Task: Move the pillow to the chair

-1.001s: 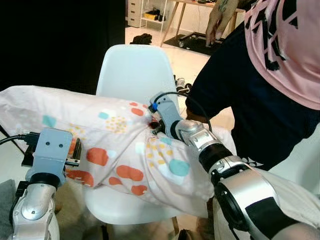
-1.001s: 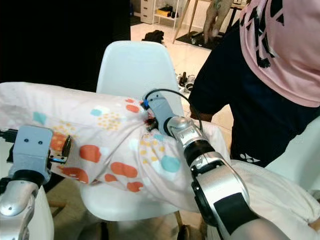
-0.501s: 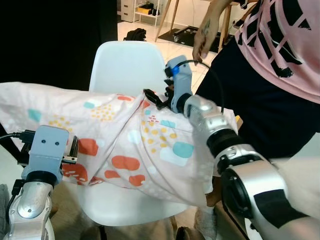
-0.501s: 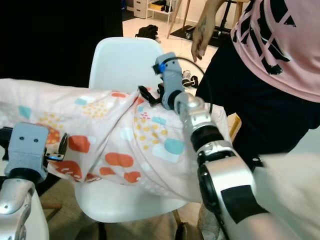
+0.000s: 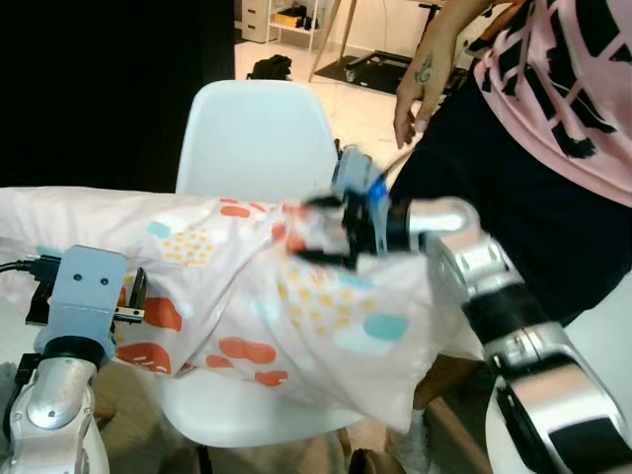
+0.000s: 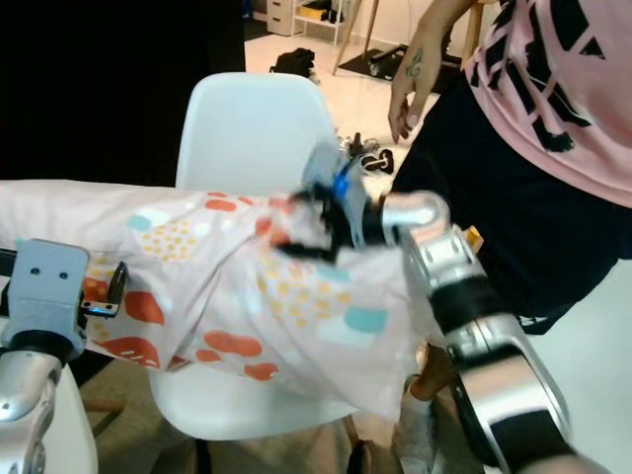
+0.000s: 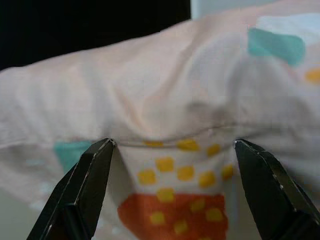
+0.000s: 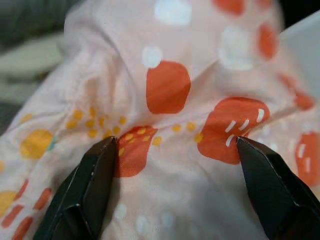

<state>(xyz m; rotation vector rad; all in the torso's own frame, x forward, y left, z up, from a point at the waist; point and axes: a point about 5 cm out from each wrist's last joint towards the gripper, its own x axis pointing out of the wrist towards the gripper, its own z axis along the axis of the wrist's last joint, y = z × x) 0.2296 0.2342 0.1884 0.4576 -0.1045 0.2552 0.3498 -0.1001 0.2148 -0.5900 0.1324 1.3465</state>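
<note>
A pale pink pillow (image 5: 247, 296) with orange, yellow and teal spots lies across the seat of a white shell chair (image 5: 257, 128), overhanging it on both sides. My right gripper (image 5: 321, 232) is blurred above the pillow's bunched top middle, open, with fabric below its spread fingers (image 8: 95, 175). At the pillow's left end my left gripper (image 5: 91, 296) is open, and its fingers (image 7: 87, 180) straddle the spotted cloth (image 7: 175, 100) without pinching it.
A person in a pink top and dark trousers (image 5: 553, 128) stands close on the right of the chair, one hand (image 5: 420, 94) hanging above my right arm. Behind the chair are a dark curtain (image 5: 99, 79), a table's legs and items on the floor.
My right gripper let go of the pillow's top, rose above it, and has now swung sideways, still above the fabric. The camera shifted slightly. The left gripper stayed at the pillow's left end.
</note>
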